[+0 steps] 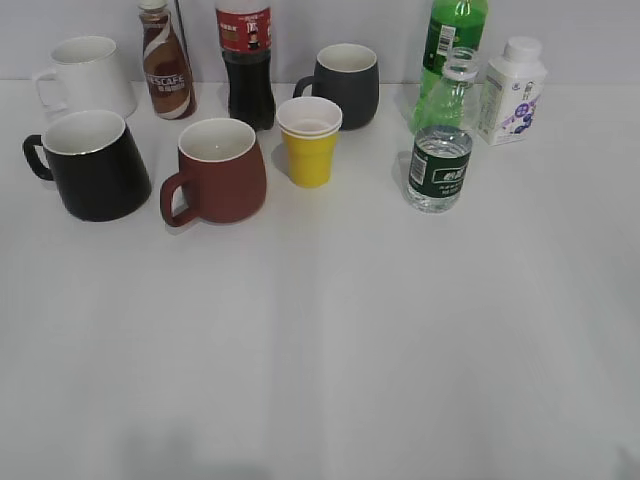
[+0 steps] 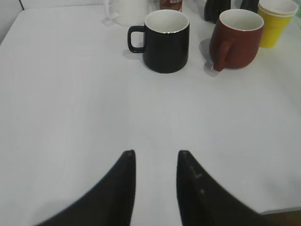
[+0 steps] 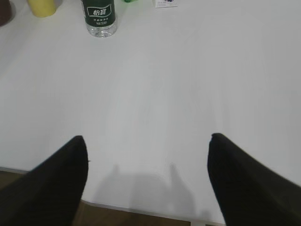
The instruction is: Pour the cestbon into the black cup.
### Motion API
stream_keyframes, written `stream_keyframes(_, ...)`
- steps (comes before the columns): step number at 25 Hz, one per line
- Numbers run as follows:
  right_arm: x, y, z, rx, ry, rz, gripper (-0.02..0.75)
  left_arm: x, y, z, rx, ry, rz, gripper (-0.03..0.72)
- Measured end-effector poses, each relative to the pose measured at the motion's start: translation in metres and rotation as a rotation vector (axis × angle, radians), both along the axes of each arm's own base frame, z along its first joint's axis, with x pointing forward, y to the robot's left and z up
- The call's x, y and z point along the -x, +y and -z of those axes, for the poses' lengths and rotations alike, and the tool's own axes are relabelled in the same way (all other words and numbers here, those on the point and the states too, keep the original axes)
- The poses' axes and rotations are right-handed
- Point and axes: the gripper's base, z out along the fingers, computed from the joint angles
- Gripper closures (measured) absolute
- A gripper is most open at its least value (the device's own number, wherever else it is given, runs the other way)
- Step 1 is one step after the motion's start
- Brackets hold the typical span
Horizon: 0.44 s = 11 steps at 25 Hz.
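The cestbon (image 1: 440, 150), a clear ribbed bottle with a dark green label and no cap, stands upright right of centre; it also shows at the top of the right wrist view (image 3: 99, 16). The black cup (image 1: 92, 165), glossy with a white inside, stands at the left and shows in the left wrist view (image 2: 164, 40). My left gripper (image 2: 155, 157) is partly closed and empty over bare table, well short of the cup. My right gripper (image 3: 148, 143) is wide open and empty near the table's front edge. Neither gripper shows in the exterior view.
A brown-red mug (image 1: 218, 170) and stacked yellow and white cups (image 1: 310, 140) stand between the cup and the bottle. Behind are a white mug (image 1: 85, 75), a coffee bottle (image 1: 166, 62), a cola bottle (image 1: 246, 60), a dark grey mug (image 1: 346, 82), a green bottle (image 1: 452, 45) and a milk bottle (image 1: 512, 90).
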Motion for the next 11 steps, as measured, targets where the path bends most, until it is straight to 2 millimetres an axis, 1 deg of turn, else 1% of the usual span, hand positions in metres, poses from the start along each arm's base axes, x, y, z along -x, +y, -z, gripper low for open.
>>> stream_keyframes(11, 0.0000, 0.0000, 0.0000, -0.001, 0.001, 0.002, 0.145, 0.0000, 0.0000, 0.0000, 0.000, 0.000, 0.000, 0.463)
